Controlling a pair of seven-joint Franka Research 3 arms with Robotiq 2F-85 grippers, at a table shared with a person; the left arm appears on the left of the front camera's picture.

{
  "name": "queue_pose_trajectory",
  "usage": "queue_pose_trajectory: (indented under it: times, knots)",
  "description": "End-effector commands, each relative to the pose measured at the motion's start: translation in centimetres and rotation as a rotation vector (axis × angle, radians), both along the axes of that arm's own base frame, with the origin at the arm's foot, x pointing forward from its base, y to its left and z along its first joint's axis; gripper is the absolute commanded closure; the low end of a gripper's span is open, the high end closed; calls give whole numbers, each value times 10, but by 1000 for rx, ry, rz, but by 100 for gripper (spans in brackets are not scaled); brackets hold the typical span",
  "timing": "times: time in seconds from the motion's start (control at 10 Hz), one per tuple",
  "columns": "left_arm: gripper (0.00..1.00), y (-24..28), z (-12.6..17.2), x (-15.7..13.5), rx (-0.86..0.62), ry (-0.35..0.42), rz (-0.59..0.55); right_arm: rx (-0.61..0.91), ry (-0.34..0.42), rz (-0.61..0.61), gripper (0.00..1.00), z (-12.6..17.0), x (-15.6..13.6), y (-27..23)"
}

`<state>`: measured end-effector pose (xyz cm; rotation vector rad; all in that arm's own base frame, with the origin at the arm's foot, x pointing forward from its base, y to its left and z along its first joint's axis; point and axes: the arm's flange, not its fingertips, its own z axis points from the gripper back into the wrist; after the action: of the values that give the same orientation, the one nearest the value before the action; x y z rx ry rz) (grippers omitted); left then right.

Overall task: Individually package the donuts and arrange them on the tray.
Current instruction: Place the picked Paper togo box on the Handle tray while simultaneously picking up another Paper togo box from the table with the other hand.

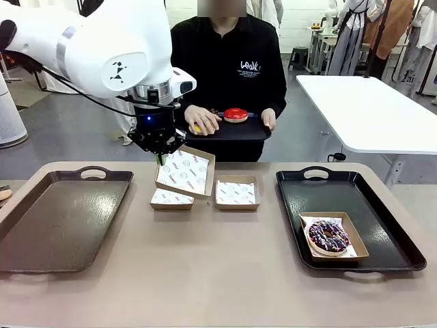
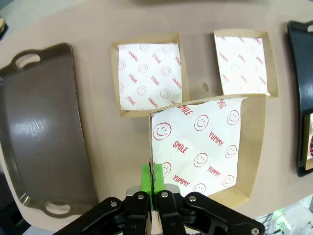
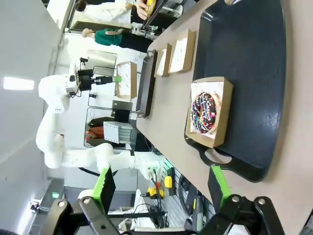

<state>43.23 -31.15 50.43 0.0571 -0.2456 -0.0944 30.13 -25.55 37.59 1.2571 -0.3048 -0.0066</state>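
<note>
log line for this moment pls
left end effector: shut on lifted box | right end effector: open | sprinkled donut: boxed on black tray

place: robot lab | signs: white robot arm (image 1: 89,41), grey floor (image 1: 61,130), white work table (image 1: 369,109)

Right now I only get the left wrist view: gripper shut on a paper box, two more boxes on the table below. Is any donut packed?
Observer: One. A chocolate donut with sprinkles sits in a box on the black tray at the robot's right.
Operator: The other donuts?
Observer: The person across the table holds a small tray with a red donut on it. Their hand covers a yellow item that I can't make out.
Operator: Right gripper?
Observer: The right gripper is open and empty.
</note>
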Motion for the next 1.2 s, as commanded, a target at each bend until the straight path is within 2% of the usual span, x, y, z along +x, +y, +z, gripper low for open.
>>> queue_pose_trajectory:
  times: [0.0, 0.1, 0.2, 0.6, 0.7, 1.1]
  knots:
    - [100, -14, 3, 20, 13, -12, 25, 11, -30, 4, 0, -4, 7, -7]
    - [100, -16, 1, 30, 6, -7, 26, 16, -42, 8, 0, -6, 6, -8]
    - [100, -16, 0, 39, 3, -6, 20, 2, -1, 1, 0, -4, 1, -4]
    - [100, -5, -2, 57, -31, 86, 18, 2, -1, 1, 0, -4, 1, -4]
    - [100, -7, -7, 52, -25, 31, 19, 2, -1, 1, 0, -4, 1, -4]
    - [100, -7, -7, 52, -25, 31, 19, 2, -1, 1, 0, -4, 1, -4]
